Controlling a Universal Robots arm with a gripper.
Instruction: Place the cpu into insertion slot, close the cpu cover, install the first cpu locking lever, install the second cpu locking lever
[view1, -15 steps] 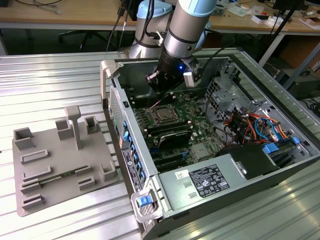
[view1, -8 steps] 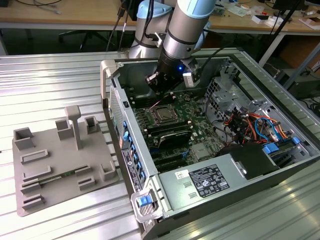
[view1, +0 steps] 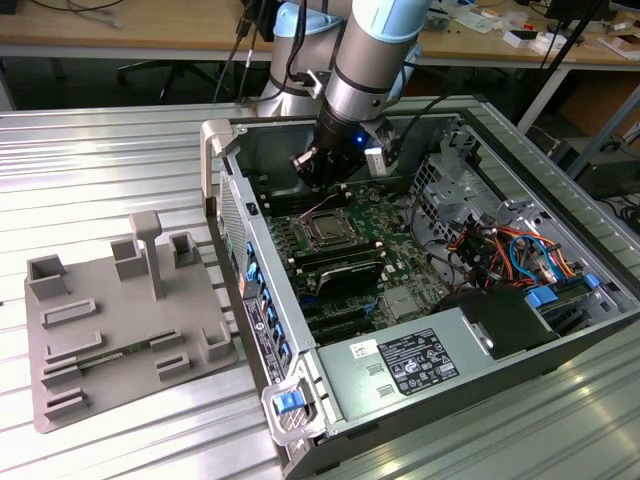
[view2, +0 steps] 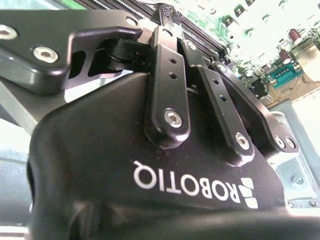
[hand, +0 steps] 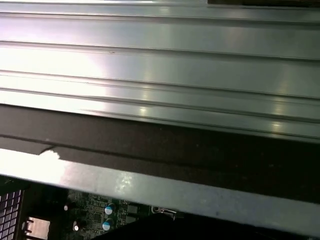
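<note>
The gripper (view1: 322, 182) is hanging inside the open computer case (view1: 560, 180), just above the green board (view1: 385, 222), and its black body with bolted matte linkage bars is filling much of the second wrist view (view2: 172, 15); the fingers are pressed together, but whether they are carrying anything I cannot tell. Just below it in the exterior view, the slot (view1: 325, 229) is sitting as a dark square with a silvery metal rim; whether the cpu is lying in it, and how the cover is standing, I cannot tell. Long black memory slots (view1: 345, 262) are lying beside it. Toward the exterior view's left, a grey moulded fixture (view1: 120, 330) with upright posts and pockets is resting on the ribbed metal table (view1: 100, 160), whose shiny grooved bars are showing in the first wrist view (hand: 160, 60).
</note>
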